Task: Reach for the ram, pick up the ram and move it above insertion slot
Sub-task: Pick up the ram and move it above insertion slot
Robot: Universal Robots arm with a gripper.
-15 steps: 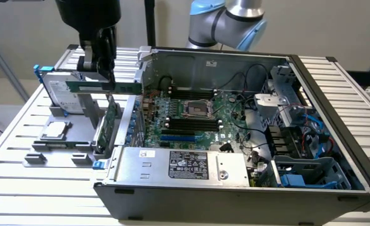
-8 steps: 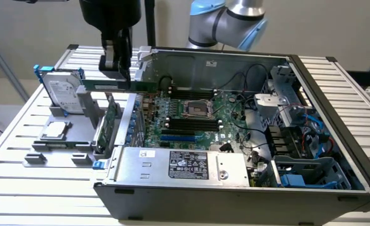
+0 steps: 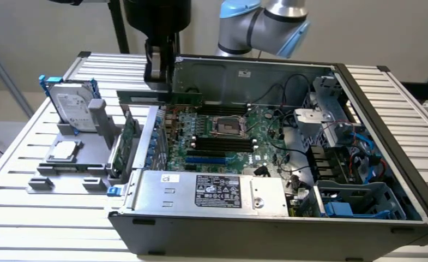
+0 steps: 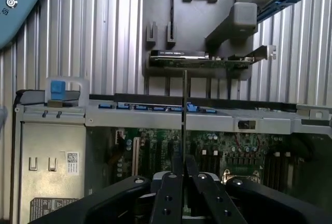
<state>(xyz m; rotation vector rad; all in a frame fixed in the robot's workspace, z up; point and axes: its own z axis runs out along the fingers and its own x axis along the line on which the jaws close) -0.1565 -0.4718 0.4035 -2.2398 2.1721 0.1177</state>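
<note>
My black gripper [image 3: 161,86] is shut on the ram [image 3: 159,99], a long thin green board held level in the air. The stick hangs over the open computer case's wall on the exterior view's left, near the back corner. In the wrist view the ram [image 4: 184,110] shows edge-on as a thin dark line rising from between the closed fingers [image 4: 170,195] of the gripper [image 4: 184,175]. The motherboard [image 3: 261,136] lies below inside the case, with its black memory slots [image 3: 217,145] toward the exterior view's right of the ram.
A grey holder [image 3: 68,169] outside the case carries a hard drive [image 3: 76,103], a square silver processor chip [image 3: 63,150] and a larger green expansion card [image 3: 130,139]. The power supply [image 3: 214,188], cables and drive cages [image 3: 344,158] crowd the case's front and right.
</note>
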